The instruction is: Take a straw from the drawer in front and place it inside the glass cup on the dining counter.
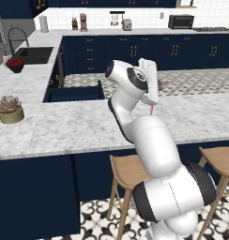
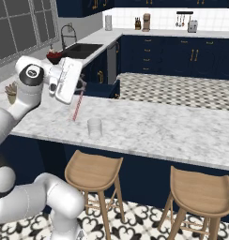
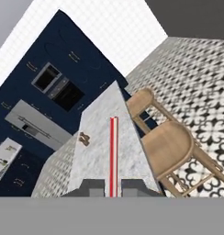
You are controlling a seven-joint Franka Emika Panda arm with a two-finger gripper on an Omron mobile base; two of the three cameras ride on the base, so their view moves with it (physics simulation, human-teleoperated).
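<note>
My gripper (image 2: 80,90) hangs over the dining counter (image 2: 149,126), shut on the straw (image 2: 77,107). This thin pink-red stick slants down from the fingers, and its lower end is just above the marble. The glass cup (image 2: 94,127) stands upright on the counter, a little right of the straw's lower end and apart from it. In the hand view the straw (image 3: 113,156) runs straight out between the two fingertips (image 3: 93,187) over the marble. In the left base view the straw's tip (image 1: 151,110) peeks below the gripper (image 1: 152,101). The drawer (image 1: 74,93) stands pulled open beyond the counter's far edge.
A potted succulent (image 1: 10,110) sits on the counter at the left. Two wooden stools (image 2: 94,171) (image 2: 203,192) stand below the near edge. A sink (image 1: 34,54) and a dark bowl of red fruit (image 1: 15,64) are at the far left.
</note>
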